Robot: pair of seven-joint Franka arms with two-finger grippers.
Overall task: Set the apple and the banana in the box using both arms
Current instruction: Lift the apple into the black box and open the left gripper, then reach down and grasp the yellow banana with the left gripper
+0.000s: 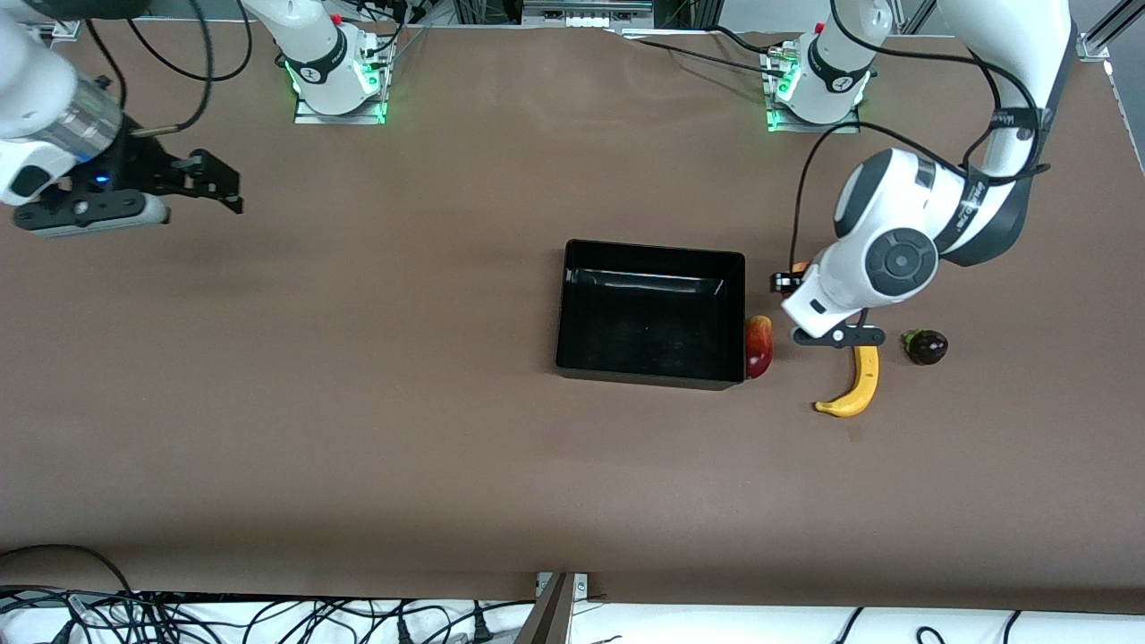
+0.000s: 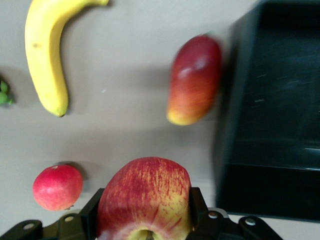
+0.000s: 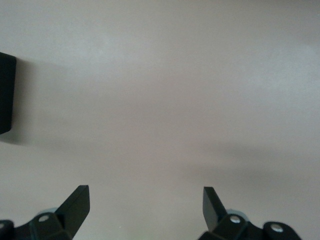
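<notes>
My left gripper (image 2: 146,212) is shut on the apple (image 2: 145,187), red with yellow streaks, stem dimple toward the camera. In the front view this gripper (image 1: 791,281) is over the table beside the box (image 1: 651,371), toward the left arm's end; only a sliver of the apple (image 1: 799,266) shows there. The black box (image 2: 270,115) is empty. The banana (image 1: 857,385) lies on the table nearer the front camera than the left wrist, and also shows in the left wrist view (image 2: 44,55). My right gripper (image 1: 224,186) is open and empty, over bare table at the right arm's end (image 3: 145,194).
A red-and-yellow mango (image 1: 759,346) lies against the box's wall at the left arm's end (image 2: 195,80). A small plain red fruit (image 2: 57,186) sits beside the held apple, hidden in the front view. A dark fruit with green leaves (image 1: 926,346) lies beside the banana.
</notes>
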